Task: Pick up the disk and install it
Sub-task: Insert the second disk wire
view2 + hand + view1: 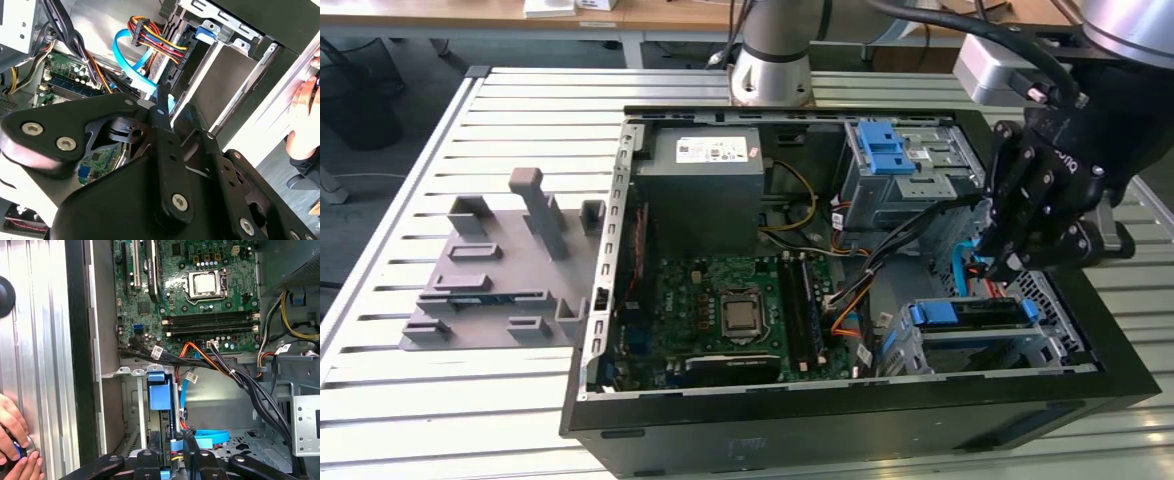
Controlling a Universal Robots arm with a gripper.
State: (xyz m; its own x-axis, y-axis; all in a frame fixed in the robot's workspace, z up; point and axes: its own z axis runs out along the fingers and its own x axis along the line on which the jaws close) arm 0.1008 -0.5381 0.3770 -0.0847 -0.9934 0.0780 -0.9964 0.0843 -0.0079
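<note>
The hand [1003, 262] is hovering over the case's [854, 420] drive cage [987, 335]; its grip I cannot tell.

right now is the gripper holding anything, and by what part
It cannot be told. The gripper hangs at the case's drive bay beside a blue cable, and what lies between its fingertips is hidden by its own body.

A: Where does the computer case [854, 420] sit?
B: On the slatted table [454, 400], lying open, with the fixture block [500, 280] beside it toward the exterior view's left.
A: And inside?
B: The motherboard [720, 310] lies on the case floor; the power supply [707, 190] is behind it, the drive cage [907, 170] to that supply's right. The gripper [994, 262] hangs above the near-right drive bay [981, 330].
</note>
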